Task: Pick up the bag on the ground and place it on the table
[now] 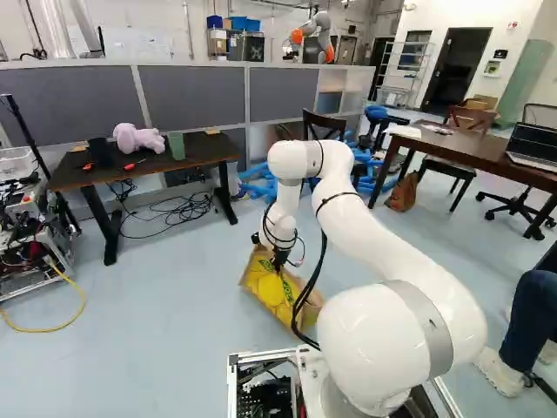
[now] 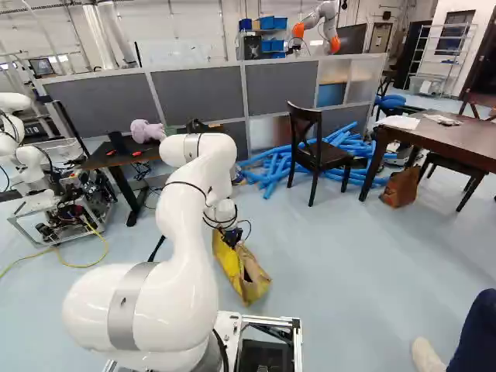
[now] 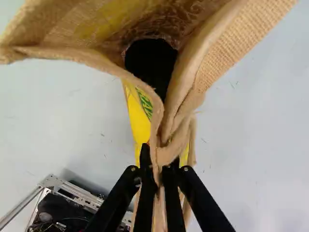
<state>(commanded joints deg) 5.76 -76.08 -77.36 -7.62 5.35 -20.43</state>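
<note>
The gripper point(image 1: 278, 261) is low ahead of the base, at the top edge of the yellow and tan burlap bag point(image 1: 270, 289). In the wrist view the gripper point(image 3: 159, 169) has its two black fingers pinched from both sides on a fold of the bag point(image 3: 181, 113). The bag's mouth gapes ahead of the fingers, with something black point(image 3: 151, 63) inside. In the right base view the bag point(image 2: 246, 273) hangs slanted below the gripper; whether its bottom touches the floor, I cannot tell. A dark table point(image 1: 196, 155) stands against the partition, and a brown table point(image 2: 457, 143) is at the right.
A purple plush toy point(image 1: 137, 139) and a green cup point(image 1: 177, 145) are on the dark table, cables beneath. Blue foam tubes point(image 2: 271, 172), a dark chair point(image 2: 316, 151) and a brown bag point(image 2: 401, 187) stand farther ahead. A person's leg point(image 2: 473, 333) is at the right. Another robot point(image 2: 23, 147) is left.
</note>
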